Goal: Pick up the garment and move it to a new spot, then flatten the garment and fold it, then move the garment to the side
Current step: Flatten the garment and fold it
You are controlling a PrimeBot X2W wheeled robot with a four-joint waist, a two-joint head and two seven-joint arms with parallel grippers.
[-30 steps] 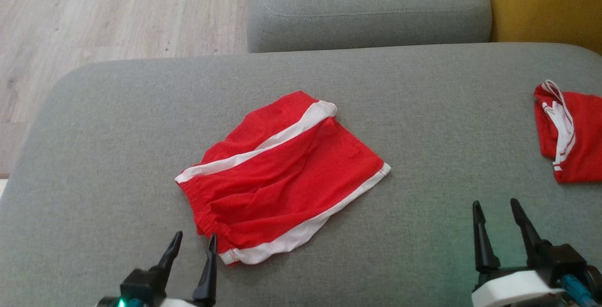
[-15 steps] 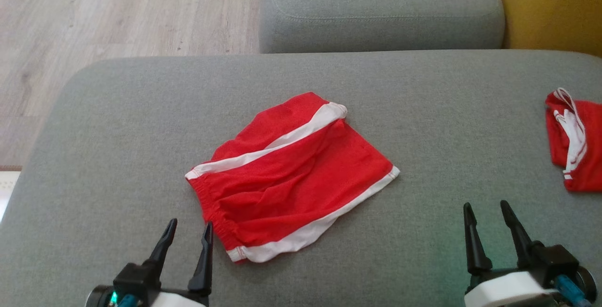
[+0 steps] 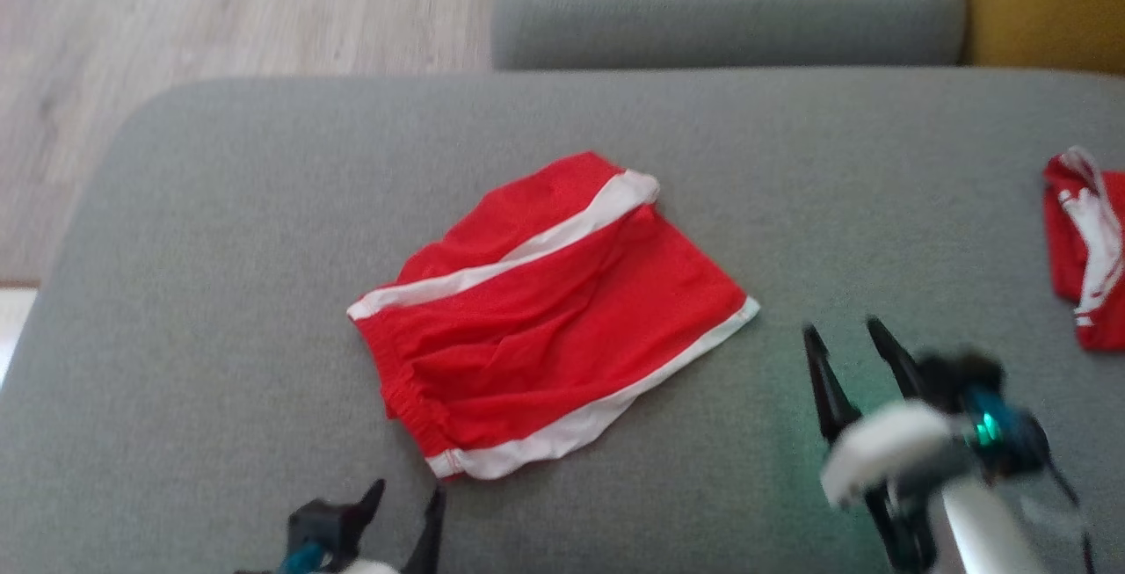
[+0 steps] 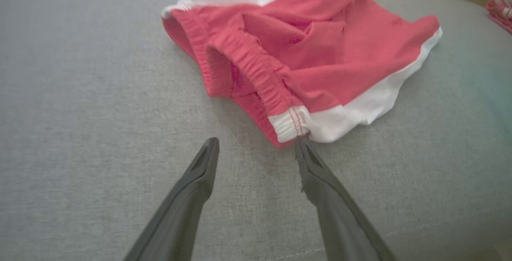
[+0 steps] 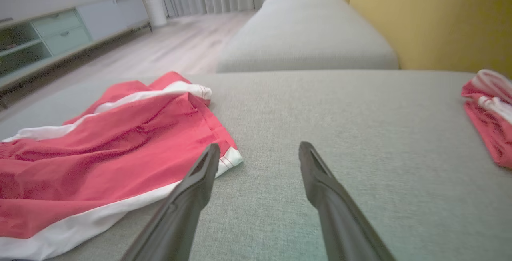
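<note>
Your right gripper (image 3: 839, 326) has swung down and inward over the last second. It now sits just off the right-hand corner of the red shorts with white side stripes (image 3: 554, 319), its two dark fingers spread wide and holding nothing. Your left gripper (image 3: 407, 490) has slid toward the near corner of the shorts, where the gathered waistband meets the white stripe. In the left wrist view one finger (image 4: 316, 169) ends right at that white corner, whether touching or just short I cannot tell, and this pair also stands wide and empty. The head camera has shifted too, so don't read the small slide in the picture as the cloth moving. The shorts lie as they did, in the middle of the grey fabric sofa cushion (image 3: 220, 205), spread out but rumpled and well clear of every edge. With a gripper nearing each of two opposite corners, you seem to be setting up a two-handed hold. Rumpled cloth in mid-cushion fits either shorts waiting to be lifted to a new spot or shorts laid there and waiting to be smoothed. A second red-and-white garment (image 3: 1085, 249) lies folded at the cushion's right edge. Beyond the far edge sits another grey cushion (image 3: 721, 3), with pale wood floor (image 3: 220, 11) off the far left corner and a yellow sofa backrest off the far right.
</note>
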